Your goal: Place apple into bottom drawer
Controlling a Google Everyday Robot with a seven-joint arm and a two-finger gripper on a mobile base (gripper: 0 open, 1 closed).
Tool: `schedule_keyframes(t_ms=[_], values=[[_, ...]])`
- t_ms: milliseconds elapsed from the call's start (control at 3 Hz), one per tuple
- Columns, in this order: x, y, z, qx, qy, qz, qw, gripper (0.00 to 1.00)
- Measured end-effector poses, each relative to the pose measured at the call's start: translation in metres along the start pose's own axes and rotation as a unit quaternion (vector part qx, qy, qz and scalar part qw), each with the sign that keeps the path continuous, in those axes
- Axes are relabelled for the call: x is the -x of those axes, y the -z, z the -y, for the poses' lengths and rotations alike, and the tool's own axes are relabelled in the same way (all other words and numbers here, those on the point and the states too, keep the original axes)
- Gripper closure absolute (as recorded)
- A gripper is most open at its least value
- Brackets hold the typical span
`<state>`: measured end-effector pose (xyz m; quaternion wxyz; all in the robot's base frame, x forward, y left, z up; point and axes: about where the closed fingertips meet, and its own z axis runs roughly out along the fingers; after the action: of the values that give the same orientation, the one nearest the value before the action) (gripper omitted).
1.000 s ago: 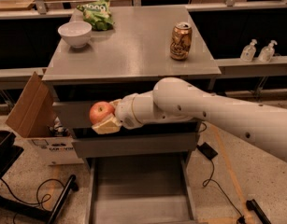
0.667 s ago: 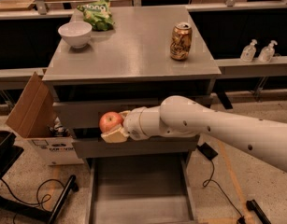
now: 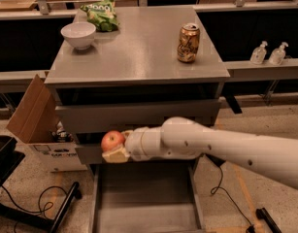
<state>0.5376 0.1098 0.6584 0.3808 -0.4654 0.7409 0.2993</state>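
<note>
item: small round red-and-yellow apple (image 3: 112, 141), pinched in pale two-finger pincer (image 3: 115, 149), hung above left rear of open grey metal bottom drawer (image 3: 143, 195). handling: best lowered close to floor, nearer centre, before release.

Claw (image 3: 114, 148) low, clasped; arm outstretched

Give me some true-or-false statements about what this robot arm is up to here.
1. The gripper holds the apple. True.
2. The apple lies in the bottom drawer. False: it is in the gripper, higher than the drawer.
3. The bottom drawer is shut. False: it is pulled open.
4. The gold can stands upright on the cabinet top. True.
</note>
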Motion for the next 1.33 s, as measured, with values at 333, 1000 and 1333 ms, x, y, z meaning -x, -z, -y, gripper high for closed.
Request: schedule_keyframes(t_ms=[333,1000,1333], values=[[-0.087,-0.053,-0.032,0.014,-0.065,-0.013,0.9977,1.00],[-0.213,-0.148,-0.032,0.026,-0.108,-0.024,0.9936,1.00],[-0.212,-0.148,-0.032,0.026,-0.107,-0.024,0.9937,1.00]])
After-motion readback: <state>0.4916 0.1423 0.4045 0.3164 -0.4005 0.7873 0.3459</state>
